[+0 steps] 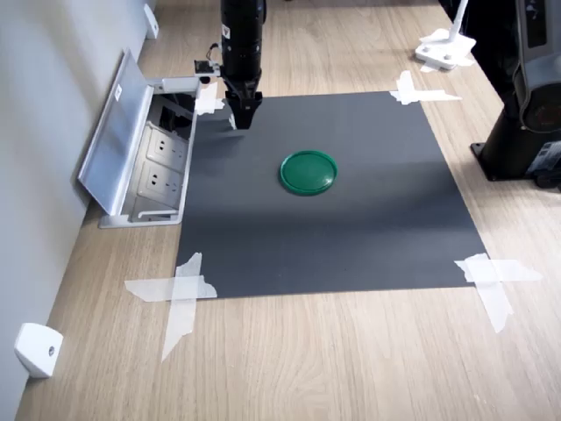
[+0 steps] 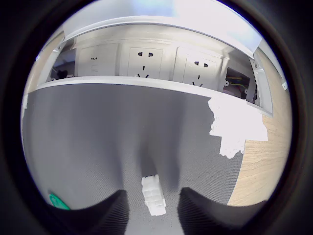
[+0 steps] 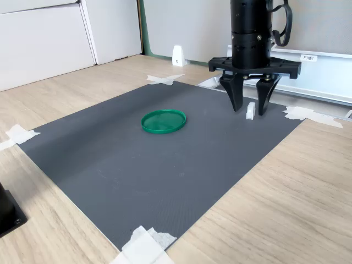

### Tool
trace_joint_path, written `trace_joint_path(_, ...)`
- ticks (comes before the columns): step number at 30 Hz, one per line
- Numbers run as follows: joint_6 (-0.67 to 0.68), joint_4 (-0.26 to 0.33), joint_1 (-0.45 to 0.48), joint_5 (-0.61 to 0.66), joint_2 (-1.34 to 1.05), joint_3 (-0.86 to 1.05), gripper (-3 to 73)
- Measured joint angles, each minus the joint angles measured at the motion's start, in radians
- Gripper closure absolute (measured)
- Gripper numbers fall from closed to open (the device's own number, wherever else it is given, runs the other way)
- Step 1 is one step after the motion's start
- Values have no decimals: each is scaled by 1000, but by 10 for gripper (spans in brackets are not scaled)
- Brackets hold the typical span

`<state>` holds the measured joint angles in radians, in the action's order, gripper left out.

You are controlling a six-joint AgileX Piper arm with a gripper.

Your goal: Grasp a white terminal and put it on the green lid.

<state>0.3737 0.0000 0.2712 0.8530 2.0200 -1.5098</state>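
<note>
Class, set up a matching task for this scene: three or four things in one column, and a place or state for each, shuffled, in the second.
1. white terminal
2. green lid
3. gripper
4. socket box

A. open, fingers lowered to the mat
B. alone mid-mat
C. lid raised, beside the mat
D. standing between the two fingers

Pairs: 1-D, 2-B, 3-A, 4-C

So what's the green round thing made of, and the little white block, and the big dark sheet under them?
The green lid looks like plastic: smooth and slightly shiny, with a moulded raised rim. The white terminal, between the open tool's fingers, also seems to be plastic, matte with moulded ridges. The dark mat looks like a thin rubbery or plastic sheet, dull and finely textured; which one I can't tell.
</note>
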Motion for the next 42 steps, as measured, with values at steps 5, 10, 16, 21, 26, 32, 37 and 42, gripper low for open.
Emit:
trace_joint_path(5, 0, 11, 0, 0, 0, -1, 553)
trace_joint_path(10, 0, 10, 0, 2, -1, -1, 612)
trace_joint_path(16, 4, 6, 0, 32, -75, 35, 612)
trace_joint_path(21, 50, 40, -5, 34, -194, 137, 612)
trace_joint_path(26, 83, 40, -87, 20, -314, 306, 612)
trace_joint_path(32, 82, 44, -223, -19, -393, 448, 612)
trace_joint_path(37, 32, 45, -263, -54, -397, 520, 612)
trace_joint_path(42, 20, 46, -267, -97, -398, 571, 612)
